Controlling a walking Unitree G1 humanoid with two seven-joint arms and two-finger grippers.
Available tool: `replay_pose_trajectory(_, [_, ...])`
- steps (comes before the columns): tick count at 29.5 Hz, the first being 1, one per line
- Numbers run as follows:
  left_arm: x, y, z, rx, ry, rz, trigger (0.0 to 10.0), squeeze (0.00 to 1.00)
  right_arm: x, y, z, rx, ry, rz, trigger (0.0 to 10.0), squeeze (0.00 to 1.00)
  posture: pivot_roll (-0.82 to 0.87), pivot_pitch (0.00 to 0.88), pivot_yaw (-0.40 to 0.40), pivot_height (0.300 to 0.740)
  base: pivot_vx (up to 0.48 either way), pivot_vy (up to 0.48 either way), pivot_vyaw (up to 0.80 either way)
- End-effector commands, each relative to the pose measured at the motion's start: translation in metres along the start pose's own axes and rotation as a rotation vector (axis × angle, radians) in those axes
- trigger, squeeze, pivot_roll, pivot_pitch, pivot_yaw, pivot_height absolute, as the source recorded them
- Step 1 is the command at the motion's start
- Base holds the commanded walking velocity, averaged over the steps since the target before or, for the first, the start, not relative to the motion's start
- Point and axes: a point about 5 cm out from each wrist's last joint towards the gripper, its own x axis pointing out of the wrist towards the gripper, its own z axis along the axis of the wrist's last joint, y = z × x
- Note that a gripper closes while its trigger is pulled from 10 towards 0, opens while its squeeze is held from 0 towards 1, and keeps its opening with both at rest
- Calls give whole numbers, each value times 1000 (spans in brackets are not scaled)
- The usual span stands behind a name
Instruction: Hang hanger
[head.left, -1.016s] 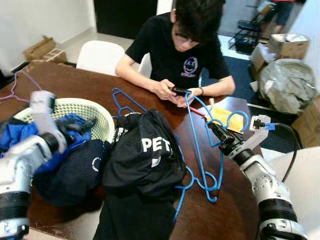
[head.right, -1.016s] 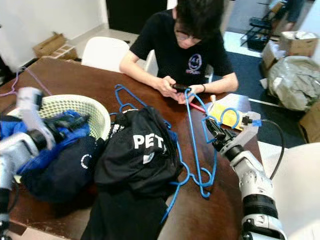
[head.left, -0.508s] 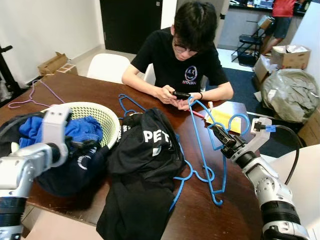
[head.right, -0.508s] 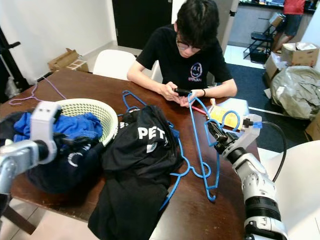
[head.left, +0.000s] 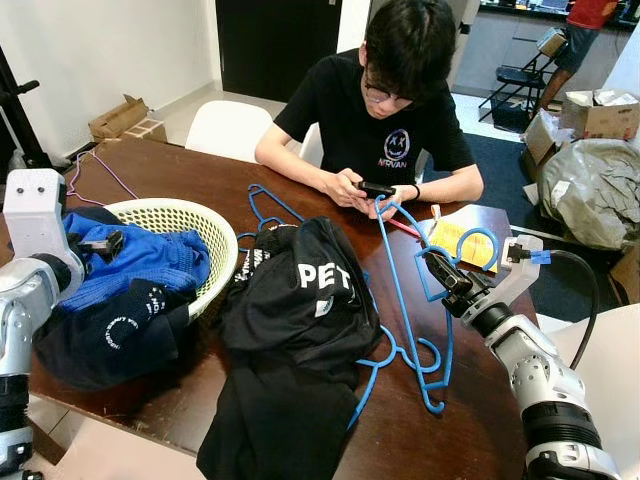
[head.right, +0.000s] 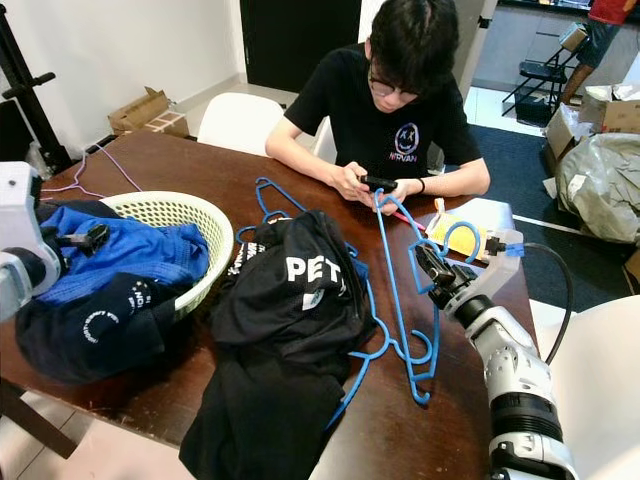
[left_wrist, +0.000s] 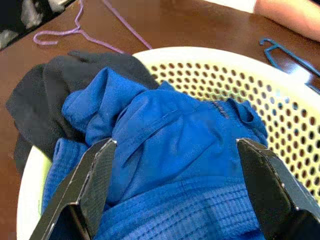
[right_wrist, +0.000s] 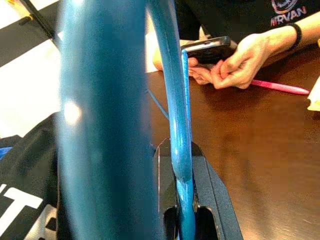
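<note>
**Left eye view: hanger gripped at table's right**

A seated person with a phone sits at 12 o'clock behind the black printed shirt. The right gripper reaches forward at 3 o'clock, clenched on the blue plastic hanger. The left gripper hovers released over the cream perforated laundry basket.

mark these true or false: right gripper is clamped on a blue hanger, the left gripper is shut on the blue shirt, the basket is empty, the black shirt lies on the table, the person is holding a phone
1. The right gripper is clamped on a blue hanger. True.
2. The left gripper is shut on the blue shirt. False: its fingers are spread wide above the shirt.
3. The basket is empty. False: it holds the blue shirt and dark clothing.
4. The black shirt lies on the table. True.
5. The person is holding a phone. True.
</note>
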Motion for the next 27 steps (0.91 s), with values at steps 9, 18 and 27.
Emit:
replay_pose_trajectory(9, [4, -3, -50, -78, 207, -16, 10000, 0, -4, -5, -5, -6, 40, -22, 10000, 0, 39, 0, -93, 740, 0, 0, 0])
replay_pose_trajectory(18, [5, -17, -69, -62, 304, -115, 10000, 0, -4, -5, -5, -10, 38, -29, 10000, 0, 38, 0, -92, 740, 0, 0, 0])
replay_pose_trajectory(27, [2, -27, -71, -58, 320, -185, 10000, 0, -3, -5, -4, -11, 38, -29, 10000, 0, 42, 0, -97, 740, 0, 0, 0])
